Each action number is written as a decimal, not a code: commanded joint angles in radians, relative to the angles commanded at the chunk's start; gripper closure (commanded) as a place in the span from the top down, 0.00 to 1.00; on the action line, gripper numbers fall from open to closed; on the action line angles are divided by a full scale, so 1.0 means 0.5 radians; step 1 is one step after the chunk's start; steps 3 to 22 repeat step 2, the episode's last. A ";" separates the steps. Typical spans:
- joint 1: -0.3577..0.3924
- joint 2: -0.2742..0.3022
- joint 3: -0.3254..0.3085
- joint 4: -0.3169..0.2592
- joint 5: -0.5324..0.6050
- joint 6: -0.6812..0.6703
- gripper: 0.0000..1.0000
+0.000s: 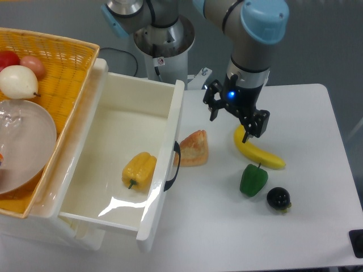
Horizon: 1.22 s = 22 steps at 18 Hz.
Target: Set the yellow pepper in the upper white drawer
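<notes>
The yellow pepper (138,170) lies on its side inside the upper white drawer (108,122), near the front panel with the black curved handle (174,165). The drawer stands pulled open. My gripper (235,116) is above the table to the right of the drawer, well apart from the pepper. Its fingers are spread and hold nothing.
A yellow wicker basket (62,62) with fruit and a pinkish plate sits on top at the left. On the table lie a piece of bread (193,149), a banana (258,152), a green pepper (253,179) and a dark round fruit (278,198).
</notes>
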 joint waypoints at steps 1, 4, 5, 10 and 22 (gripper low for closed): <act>0.000 -0.012 -0.006 0.031 0.000 0.012 1.00; 0.000 -0.034 -0.006 0.058 0.000 0.022 1.00; 0.000 -0.034 -0.006 0.058 0.000 0.022 1.00; 0.000 -0.034 -0.006 0.058 0.000 0.022 1.00; 0.000 -0.034 -0.006 0.058 0.000 0.022 1.00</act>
